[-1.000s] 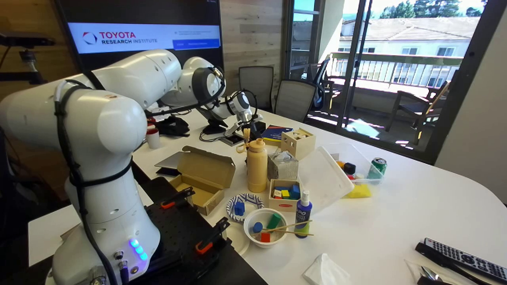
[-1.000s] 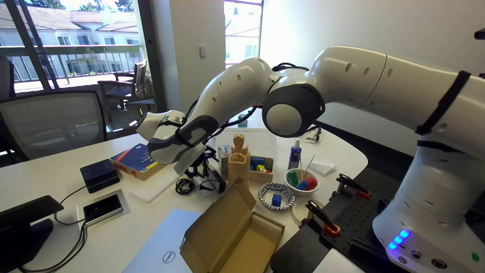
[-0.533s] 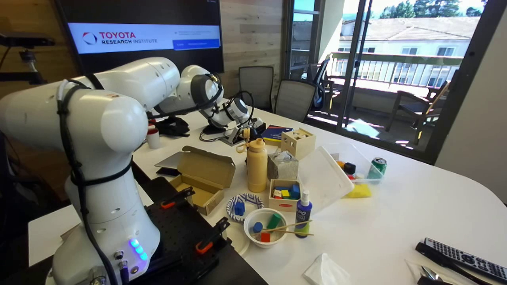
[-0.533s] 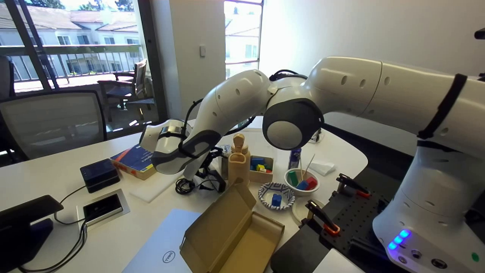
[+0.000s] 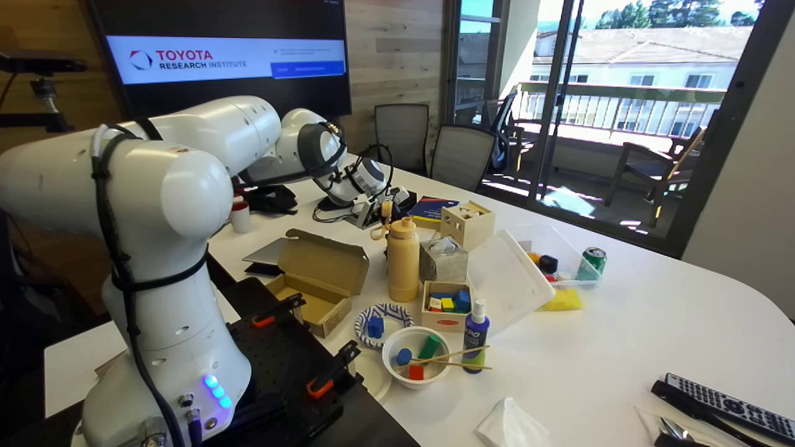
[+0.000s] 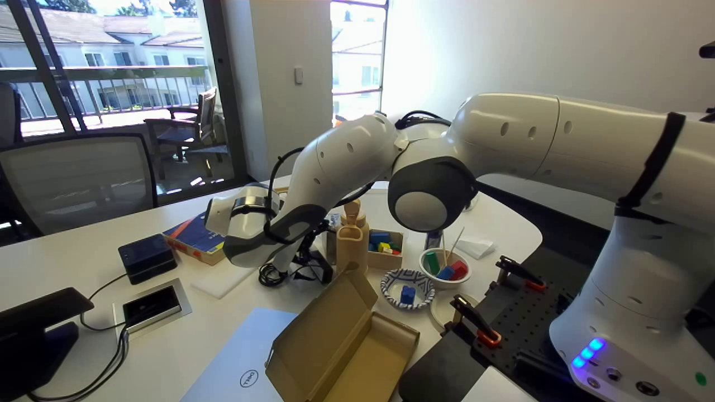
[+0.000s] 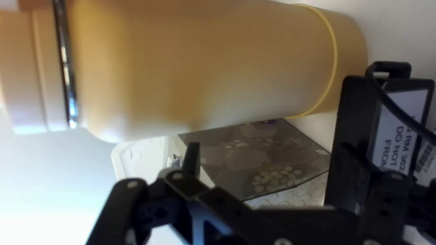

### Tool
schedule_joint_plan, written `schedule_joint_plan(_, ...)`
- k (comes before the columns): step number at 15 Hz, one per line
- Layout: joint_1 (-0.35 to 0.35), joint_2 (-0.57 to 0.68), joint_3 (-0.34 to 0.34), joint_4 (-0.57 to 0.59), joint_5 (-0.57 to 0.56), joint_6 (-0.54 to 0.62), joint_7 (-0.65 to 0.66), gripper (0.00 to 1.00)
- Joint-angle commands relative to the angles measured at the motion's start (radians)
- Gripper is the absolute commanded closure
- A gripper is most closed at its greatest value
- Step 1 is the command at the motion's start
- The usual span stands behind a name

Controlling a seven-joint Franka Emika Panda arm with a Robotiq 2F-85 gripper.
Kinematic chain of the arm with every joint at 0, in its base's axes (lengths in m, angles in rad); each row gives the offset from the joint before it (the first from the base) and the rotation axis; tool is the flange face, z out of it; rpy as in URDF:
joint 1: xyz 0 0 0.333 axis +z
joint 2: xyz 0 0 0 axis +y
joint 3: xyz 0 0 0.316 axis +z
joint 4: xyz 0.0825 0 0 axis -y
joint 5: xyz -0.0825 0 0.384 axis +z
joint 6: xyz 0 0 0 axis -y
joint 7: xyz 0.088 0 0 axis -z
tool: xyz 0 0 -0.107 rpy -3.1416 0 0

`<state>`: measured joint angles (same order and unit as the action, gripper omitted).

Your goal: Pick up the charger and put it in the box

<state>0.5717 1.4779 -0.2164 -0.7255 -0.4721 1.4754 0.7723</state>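
Small black block-shaped charger [image 7: 361, 122] is sitting on the white table [image 6: 61, 262], well in from the robot-side edge and well apart from the rounded corner, just beside the foot of the tan cylindrical bottle [image 7: 204, 64]. The tool [image 7: 271, 149] has its fingers [image 7: 192, 158] wide apart with nothing in its grip; the grey printed tissue box [image 7: 252, 156] shows in the gap. What matters next imo: the charger lies on the table-top side of the tool, mostly past the finger nearer the table, and its long axis runs across the direction the fingers spread. So I'd guess the tool needs to drop toward the table before it squeezes. Honestly can't tell if that finger is touching the charger, it's black on black there. The lid-up tan cardboard box [image 6: 346, 340] sits by the robot-side edge, so the carry should be short, but I'd watch for knocking the bottle.
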Motion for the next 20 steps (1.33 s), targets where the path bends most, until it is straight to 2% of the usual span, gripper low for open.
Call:
schedule_joint_plan(1, -0.014, 0.0, 0.024, 0.004, -0.002, 0.004, -0.005, 0.0)
schedule_joint_plan(12, -0.067, 0.0, 0.104, 0.009, 0.062, 0.11, -0.018, 0.0)
schedule_joint_plan(20, -0.087, -0.001, 0.124, 0.013, 0.132, 0.178, -0.014, 0.0)
